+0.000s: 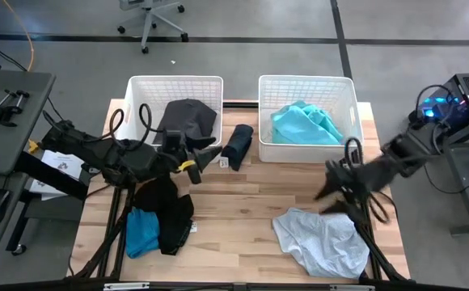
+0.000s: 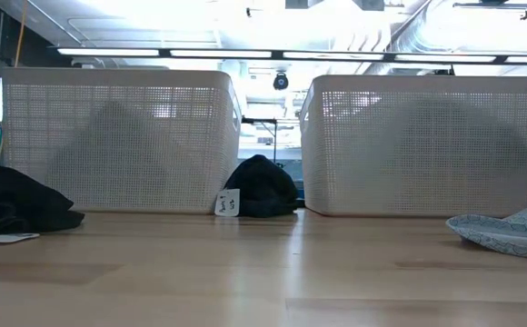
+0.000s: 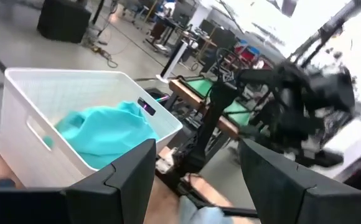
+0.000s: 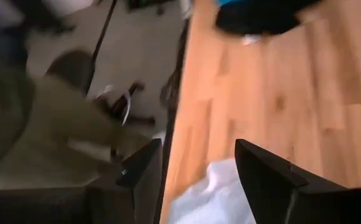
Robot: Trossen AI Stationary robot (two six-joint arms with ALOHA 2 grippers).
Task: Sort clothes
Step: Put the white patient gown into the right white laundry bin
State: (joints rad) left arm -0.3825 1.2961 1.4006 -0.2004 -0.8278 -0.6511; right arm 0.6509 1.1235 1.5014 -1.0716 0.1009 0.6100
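Right now the pale blue garment (image 1: 323,242) lies crumpled on the table (image 1: 242,202) at the right front; the right pincer (image 1: 331,190) hangs well above its far edge, fingers spread and empty; I'd drop straight down, pinch a thick fold, lift clear, then carry it to the right basket (image 1: 306,85) with the teal garment (image 1: 303,125); the left pincer (image 1: 206,155), open and empty, waits by the left basket (image 1: 141,89).

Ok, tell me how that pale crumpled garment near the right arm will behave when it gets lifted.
The pale garment lies rumpled in loose folds, so it will probably hang limp and drape. It looks thin and spreads flat, likely light. Pinched at one spot, the rest may trail across the table. The right gripper is well above it.
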